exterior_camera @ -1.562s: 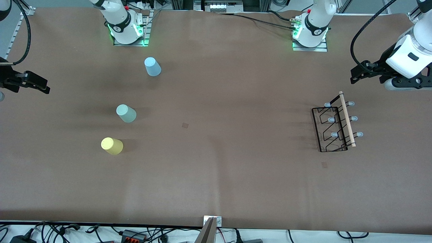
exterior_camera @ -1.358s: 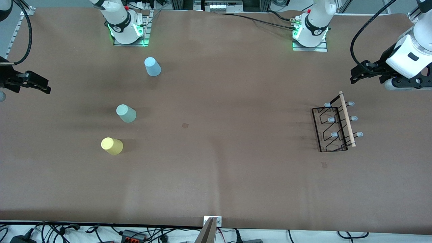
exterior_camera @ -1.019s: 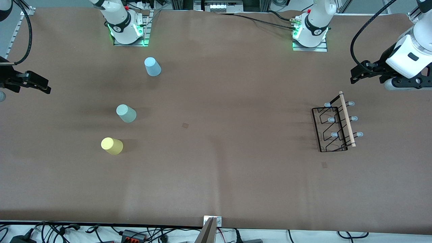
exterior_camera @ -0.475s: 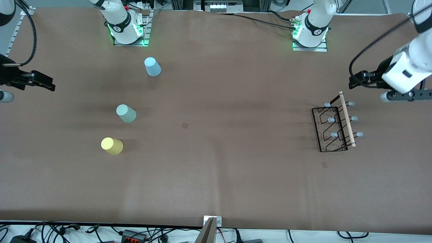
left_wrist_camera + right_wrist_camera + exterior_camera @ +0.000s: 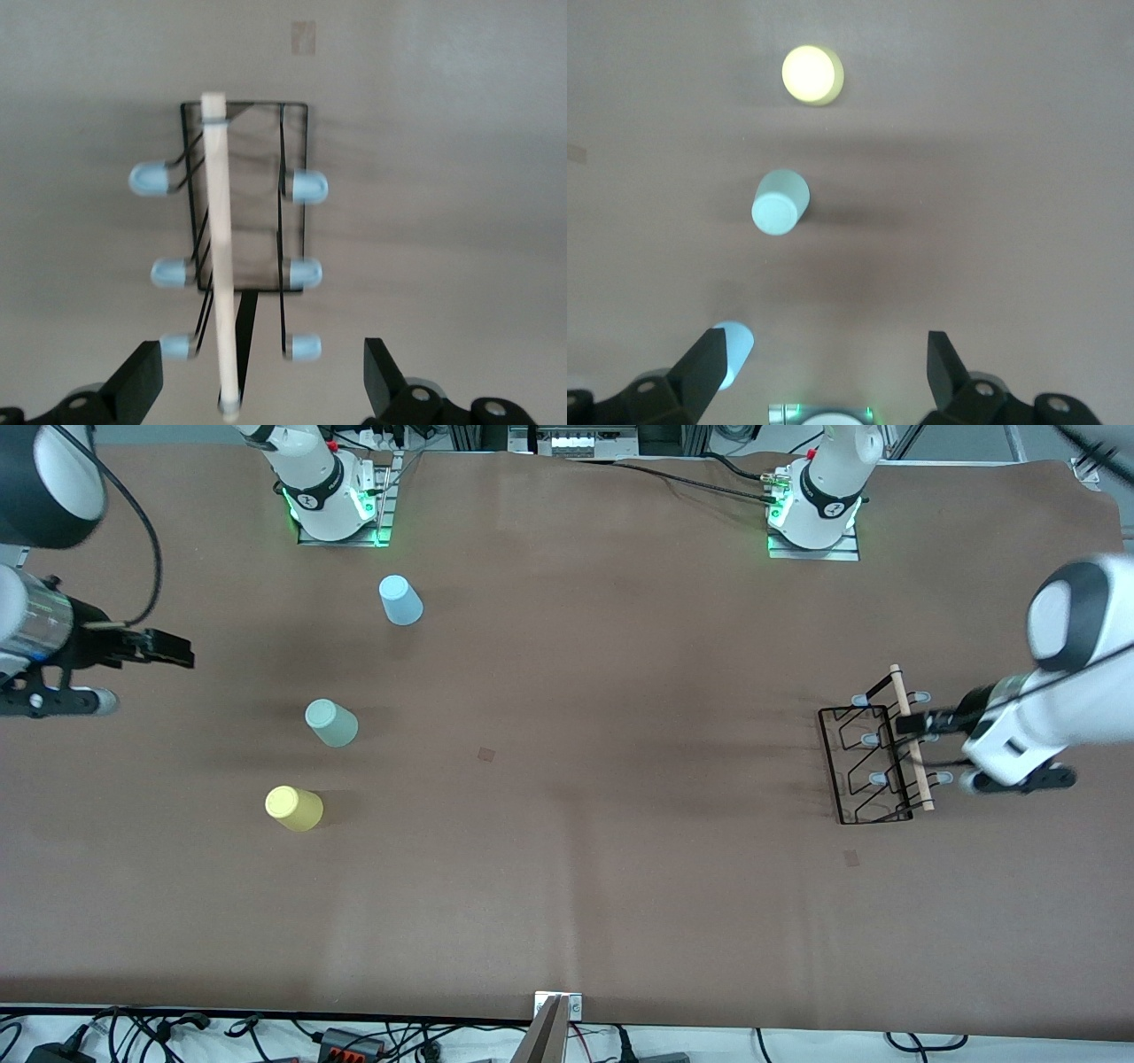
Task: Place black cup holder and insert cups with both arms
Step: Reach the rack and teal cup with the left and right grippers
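- Table [image 5: 567, 886]: brown surface, both arm bases standing along the edge farthest from the front camera.
- Black cup holder [image 5: 873, 762] [image 5: 244, 204]: upright on the table toward the left arm's end, well in from the edge nearest the front camera. Black wire frame on a rectangular base, pale wooden rod [image 5: 911, 737] [image 5: 219, 248] along the top, six pale blue-tipped pegs, all bare.
- Light blue cup [image 5: 400, 600] [image 5: 731, 350]: upside down on the table toward the right arm's end, close to the right arm's base and the edge farthest from the front camera.
- Pale green cup [image 5: 331, 723] [image 5: 780, 203]: upside down, nearer to the front camera than the light blue cup, well apart from it.
- Yellow cup [image 5: 293, 808] [image 5: 812, 74]: upside down, nearest of the three to the front camera, near the pale green cup, not touching.
- Left gripper [image 5: 917, 744] [image 5: 257, 385]: over the cup holder, in the air well above the rod, fingers spread wide, holding nothing.
- Right gripper [image 5: 173, 654] [image 5: 824, 372]: in the air over the right arm's end of the table, apart from all three cups, fingers spread wide, holding nothing.
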{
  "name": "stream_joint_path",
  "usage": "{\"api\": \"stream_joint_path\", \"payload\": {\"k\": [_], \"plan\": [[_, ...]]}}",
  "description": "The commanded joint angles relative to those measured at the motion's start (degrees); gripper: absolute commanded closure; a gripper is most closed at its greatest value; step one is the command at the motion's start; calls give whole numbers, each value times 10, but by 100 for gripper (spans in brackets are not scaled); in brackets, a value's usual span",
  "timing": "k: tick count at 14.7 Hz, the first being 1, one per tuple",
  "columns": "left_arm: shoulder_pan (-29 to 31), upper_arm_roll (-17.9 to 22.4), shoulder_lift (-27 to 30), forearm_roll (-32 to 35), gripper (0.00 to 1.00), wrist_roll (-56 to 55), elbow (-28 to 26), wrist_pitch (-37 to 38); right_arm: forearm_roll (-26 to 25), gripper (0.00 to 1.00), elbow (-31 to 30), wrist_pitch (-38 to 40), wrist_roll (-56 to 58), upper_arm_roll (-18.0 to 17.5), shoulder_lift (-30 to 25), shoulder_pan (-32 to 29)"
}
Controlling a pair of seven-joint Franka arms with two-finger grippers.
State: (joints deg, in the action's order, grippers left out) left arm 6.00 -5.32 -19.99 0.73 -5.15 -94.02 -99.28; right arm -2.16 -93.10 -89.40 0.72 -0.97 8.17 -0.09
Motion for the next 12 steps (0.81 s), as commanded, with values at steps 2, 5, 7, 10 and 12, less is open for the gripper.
{"api": "stream_joint_path", "payload": {"k": [2,5,7,10,12], "plan": [[3,-2,7,37,0,10,-42,-43,5,0,-102,-95,6,0,-29,2],[4,-2,5,54,6,11,-56,-49,6,0,-187,-191,6,0,-42,2],[4,-2,7,54,23,11,-83,-50,5,0,-254,-268,-1,0,-59,4],[18,-3,6,54,31,12,-101,-68,6,0,-279,-321,-11,0,-50,23],[18,-4,6,54,43,12,-110,-79,6,0,-309,-371,-34,0,-47,41]]}}
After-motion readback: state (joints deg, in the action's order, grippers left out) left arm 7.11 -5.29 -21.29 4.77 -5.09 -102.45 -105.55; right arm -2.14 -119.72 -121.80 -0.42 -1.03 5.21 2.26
